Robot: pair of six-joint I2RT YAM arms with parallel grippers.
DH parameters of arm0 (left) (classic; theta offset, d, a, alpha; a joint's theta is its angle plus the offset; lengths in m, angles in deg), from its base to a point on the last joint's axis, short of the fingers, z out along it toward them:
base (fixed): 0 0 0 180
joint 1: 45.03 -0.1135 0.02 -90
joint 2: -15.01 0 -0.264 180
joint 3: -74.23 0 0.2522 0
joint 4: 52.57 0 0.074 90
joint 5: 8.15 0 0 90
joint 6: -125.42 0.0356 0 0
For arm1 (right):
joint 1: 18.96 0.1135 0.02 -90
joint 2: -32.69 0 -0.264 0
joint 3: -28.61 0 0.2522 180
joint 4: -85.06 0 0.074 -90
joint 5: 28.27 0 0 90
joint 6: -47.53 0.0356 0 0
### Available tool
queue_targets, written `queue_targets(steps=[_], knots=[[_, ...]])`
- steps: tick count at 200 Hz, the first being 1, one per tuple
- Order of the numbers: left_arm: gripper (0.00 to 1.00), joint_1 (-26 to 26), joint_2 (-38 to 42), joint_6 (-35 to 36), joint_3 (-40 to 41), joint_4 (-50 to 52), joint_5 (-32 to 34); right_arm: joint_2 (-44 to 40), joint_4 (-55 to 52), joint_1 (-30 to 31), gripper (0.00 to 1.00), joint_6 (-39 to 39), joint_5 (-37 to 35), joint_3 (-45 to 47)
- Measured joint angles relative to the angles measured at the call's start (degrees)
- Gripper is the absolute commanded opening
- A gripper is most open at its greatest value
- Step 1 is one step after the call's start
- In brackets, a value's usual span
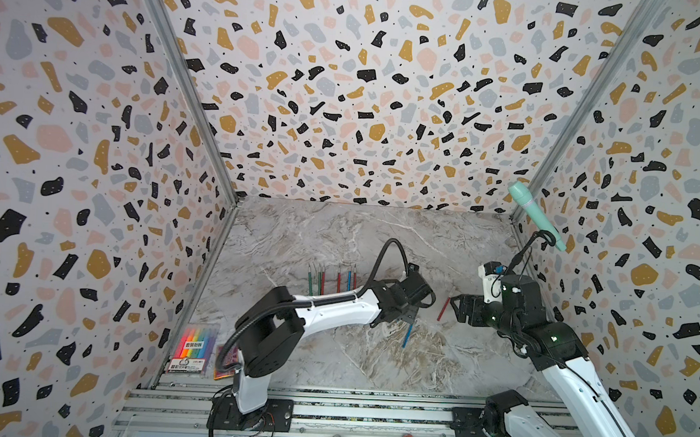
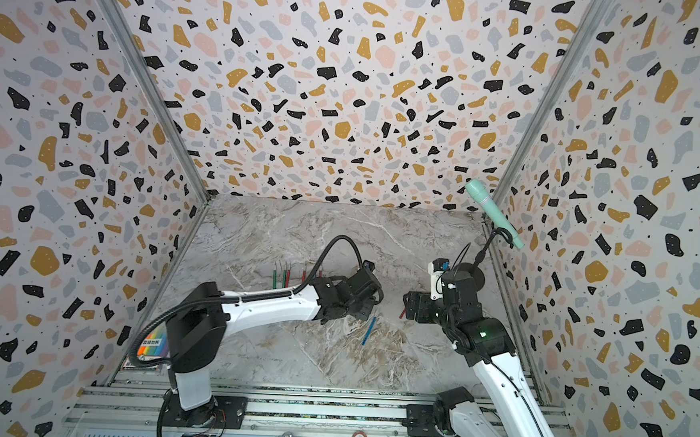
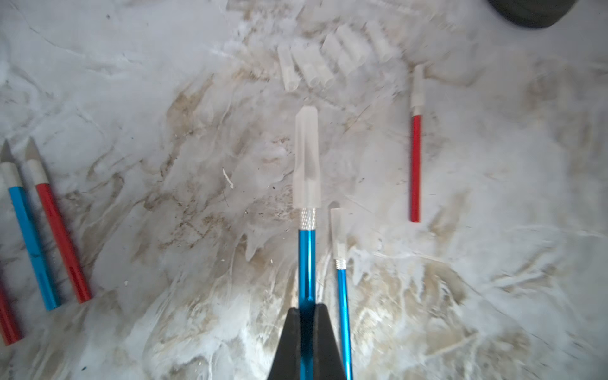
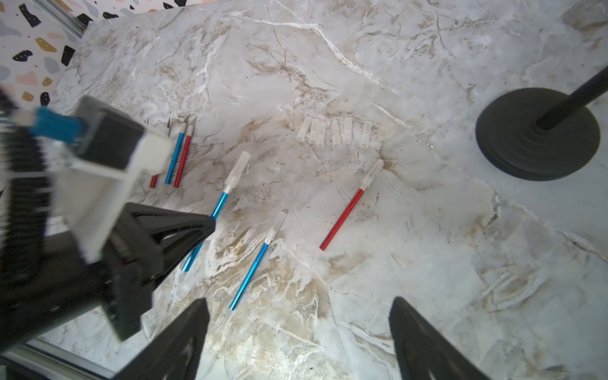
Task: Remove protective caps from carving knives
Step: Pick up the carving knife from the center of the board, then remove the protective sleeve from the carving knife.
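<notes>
Left gripper (image 3: pixel 307 311): black jaws closed tight on the held blue knife (image 3: pixel 307 263), a thin metallic-blue stick with a knurled silver collar. The grip sat on the shaft. In the right wrist view the tail end poked out behind the fingers (image 4: pixel 177 230). Its frosted plastic cap (image 3: pixel 307 158) was on, covering the blade. The long axis ran straight out from the gripper. The capped end aimed at the loose caps (image 3: pixel 329 56), about six clear plastic sleeves lying in a ragged line on the grey-and-tan marble tabletop (image 3: pixel 493 230). The knife looked larger than its neighbour in the left wrist view, so it was apparently lifted off the marble.

Just beside it lay the second blue knife (image 3: pixel 342 296), flat and roughly parallel, same metallic blue, cap on, capped end the same way. Farther to that side, apart from both, lay the red knife (image 3: pixel 416 164), a thin red stick, also capped and near parallel.

Right gripper (image 4: pixel 300 301): jaws spread wide with nothing between them, hovering over bare marble. The second blue knife and the red knife lay ahead of it.

Row of bare knives (image 1: pixel 332 281): green, red and blue sticks lay side by side beyond the left arm. Their grey points faced the back wall and their long axes ran near to far.

Outer edge: a round black microphone stand base (image 4: pixel 526 138), a mint-green microphone (image 1: pixel 536 214) by the right wall, and a flat rainbow-coloured pen pack (image 1: pixel 195 343) at the near left corner.
</notes>
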Motion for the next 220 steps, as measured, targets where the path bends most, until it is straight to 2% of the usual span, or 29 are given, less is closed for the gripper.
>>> queue_targets(steps=[28, 57, 100, 128, 161, 198, 220], knots=[[0.00, 0.0, 8.2, 0.4, 8.4, -7.6, -4.2, 2.4, 0.5, 0.0, 0.83, 3.0, 4.9, -3.1], [0.00, 0.0, 12.4, -0.5, 15.7, -13.7, -8.7, 3.3, 4.8, 0.0, 0.74, 7.3, 12.6, -2.9], [0.00, 0.2, 18.7, -2.9, 24.7, -22.8, -11.6, 3.8, 13.9, 0.7, 0.70, 14.1, 20.0, 3.3], [0.00, 0.4, 20.9, -4.0, 26.7, -28.5, -13.6, 4.2, 18.2, 3.9, 0.70, 17.1, 20.8, 7.6], [0.00, 0.5, 21.7, -4.1, 28.5, -34.1, -15.8, 5.2, 22.5, 7.4, 0.69, 18.8, 20.2, 8.6], [0.00, 0.8, 23.0, -4.6, 31.2, -37.1, -17.0, 5.1, 27.9, 7.5, 0.60, 19.8, 19.5, 9.9], [0.00, 0.8, 24.3, -5.0, 32.1, -38.0, -17.1, 5.6, 30.1, 7.5, 0.57, 20.5, 20.0, 11.5]])
